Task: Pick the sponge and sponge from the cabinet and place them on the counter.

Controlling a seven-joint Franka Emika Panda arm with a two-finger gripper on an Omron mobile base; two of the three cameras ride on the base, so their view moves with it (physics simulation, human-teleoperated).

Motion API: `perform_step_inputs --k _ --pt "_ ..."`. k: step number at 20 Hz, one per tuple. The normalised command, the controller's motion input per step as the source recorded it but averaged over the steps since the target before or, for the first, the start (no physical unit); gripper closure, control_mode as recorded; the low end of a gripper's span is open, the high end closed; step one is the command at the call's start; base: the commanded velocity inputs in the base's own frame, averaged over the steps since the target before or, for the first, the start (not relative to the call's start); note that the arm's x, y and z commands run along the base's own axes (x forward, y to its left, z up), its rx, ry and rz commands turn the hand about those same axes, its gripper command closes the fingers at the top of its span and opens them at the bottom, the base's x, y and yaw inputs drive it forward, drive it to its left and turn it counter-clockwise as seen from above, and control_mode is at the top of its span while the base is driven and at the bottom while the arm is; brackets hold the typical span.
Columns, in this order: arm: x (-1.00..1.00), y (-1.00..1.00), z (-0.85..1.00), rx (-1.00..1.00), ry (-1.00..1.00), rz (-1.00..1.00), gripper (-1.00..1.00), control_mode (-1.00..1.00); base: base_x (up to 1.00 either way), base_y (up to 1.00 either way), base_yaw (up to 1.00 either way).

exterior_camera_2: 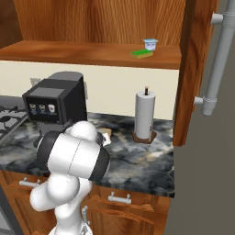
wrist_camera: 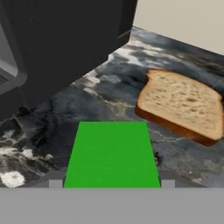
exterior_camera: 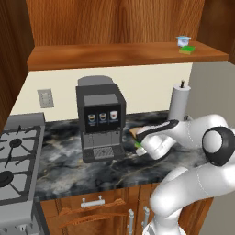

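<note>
A green sponge (wrist_camera: 112,154) sits between the fingers (wrist_camera: 56,183), low over the worktop (wrist_camera: 87,105) beside the bread (wrist_camera: 183,105); they seem to grip it. Another sponge (exterior_camera: 187,49) lies on the cabinet shelf (exterior_camera: 114,55).

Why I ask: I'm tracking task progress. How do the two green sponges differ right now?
The sponge near the tool is down at the counter, between the fingertips beside the bread slice. The sponge on the shelf sits in the cabinet next to the cup, with nothing gripping it. Both are flat rectangles with bright green tops.
</note>
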Motion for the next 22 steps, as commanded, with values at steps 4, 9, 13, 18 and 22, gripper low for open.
perform_step_inputs --k 4,9,13,18,22 --pt "0.00 -0.03 -0.23 0.00 -0.06 0.03 1.00 -1.00 0.00 0.00 0.00" --pt "0.00 -0.01 -0.30 0.00 -0.01 0.02 1.00 -1.00 0.00 0.00 0.00" --pt "0.09 0.00 -0.26 0.00 0.00 0.00 1.00 -1.00 0.00 0.00 0.00" --pt "0.09 0.00 -0.17 0.00 0.01 0.00 1.00 -1.00 0.00 0.00 0.00" --pt "0.00 0.00 0.00 0.00 0.01 0.00 -1.00 -1.00 0.00 0.00 0.00"
